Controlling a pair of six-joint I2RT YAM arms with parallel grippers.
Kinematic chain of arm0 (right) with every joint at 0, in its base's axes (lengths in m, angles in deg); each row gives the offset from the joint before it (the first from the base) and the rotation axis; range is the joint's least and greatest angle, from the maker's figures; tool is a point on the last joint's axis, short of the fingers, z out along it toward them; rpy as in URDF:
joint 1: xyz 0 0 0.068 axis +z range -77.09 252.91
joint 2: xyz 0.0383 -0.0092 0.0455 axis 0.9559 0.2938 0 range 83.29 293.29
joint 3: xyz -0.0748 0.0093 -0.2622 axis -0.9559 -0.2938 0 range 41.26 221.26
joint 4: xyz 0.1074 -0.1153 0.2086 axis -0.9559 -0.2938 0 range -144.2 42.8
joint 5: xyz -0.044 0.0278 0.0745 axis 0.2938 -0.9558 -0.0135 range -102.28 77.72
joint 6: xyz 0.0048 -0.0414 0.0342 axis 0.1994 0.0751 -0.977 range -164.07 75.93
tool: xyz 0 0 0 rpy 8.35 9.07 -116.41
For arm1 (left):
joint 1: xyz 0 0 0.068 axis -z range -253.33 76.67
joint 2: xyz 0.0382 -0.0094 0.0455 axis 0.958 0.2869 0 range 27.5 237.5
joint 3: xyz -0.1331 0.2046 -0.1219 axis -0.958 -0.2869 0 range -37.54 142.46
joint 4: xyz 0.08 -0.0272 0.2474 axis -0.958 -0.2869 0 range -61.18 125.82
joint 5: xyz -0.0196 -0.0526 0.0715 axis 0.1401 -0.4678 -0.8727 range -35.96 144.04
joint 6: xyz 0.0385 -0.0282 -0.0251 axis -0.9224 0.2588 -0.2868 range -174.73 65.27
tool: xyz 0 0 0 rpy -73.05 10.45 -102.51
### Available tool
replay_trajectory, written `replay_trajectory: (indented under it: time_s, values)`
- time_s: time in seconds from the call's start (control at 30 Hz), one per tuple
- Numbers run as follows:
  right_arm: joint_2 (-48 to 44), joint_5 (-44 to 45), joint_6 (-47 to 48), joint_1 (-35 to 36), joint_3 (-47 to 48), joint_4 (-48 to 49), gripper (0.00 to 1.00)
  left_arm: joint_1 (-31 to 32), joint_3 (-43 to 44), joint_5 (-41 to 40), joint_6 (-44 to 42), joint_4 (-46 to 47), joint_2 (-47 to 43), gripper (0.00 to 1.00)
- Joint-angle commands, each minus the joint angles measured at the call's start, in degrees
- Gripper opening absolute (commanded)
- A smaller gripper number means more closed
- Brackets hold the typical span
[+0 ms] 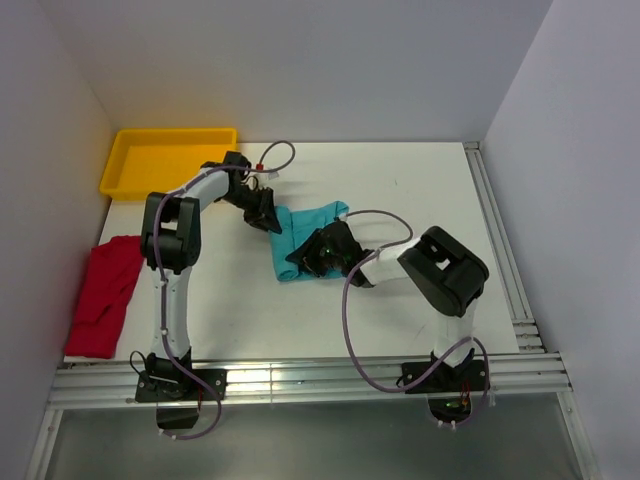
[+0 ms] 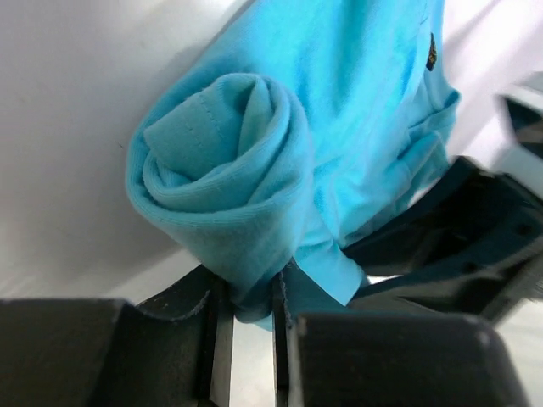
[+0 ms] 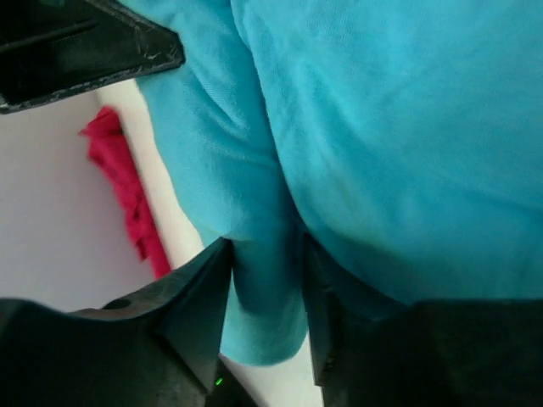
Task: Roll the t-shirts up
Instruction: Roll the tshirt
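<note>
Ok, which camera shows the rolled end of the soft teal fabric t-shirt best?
The left wrist view: the rolled end of the soft teal fabric t-shirt faces the lens, spiral visible, the left gripper pinching cloth below it. The top view shows only a small teal bundle; the right wrist view, smooth cloth without the spiral.

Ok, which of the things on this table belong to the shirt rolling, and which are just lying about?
Part of the job:
teal t-shirt, partly rolled
red t-shirt, folded flat, not rolled

Just lying about:
yellow tray
</note>
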Motion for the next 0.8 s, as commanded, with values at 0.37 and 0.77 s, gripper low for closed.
replay_trajectory:
  time_s: [0.37, 0.77]
  values:
    - [-7.26, 28.79, 17.94, 8.66, 17.14, -37.58, 0.55, 5.68, 14.97, -23.52, -8.83, -17.67, 3.76, 0.04]
    - [2.22, 46.82, 24.27, 18.51, 37.46, -54.72, 0.59, 7.0, 18.84, -27.04, -7.51, -20.93, 6.31, 0.05]
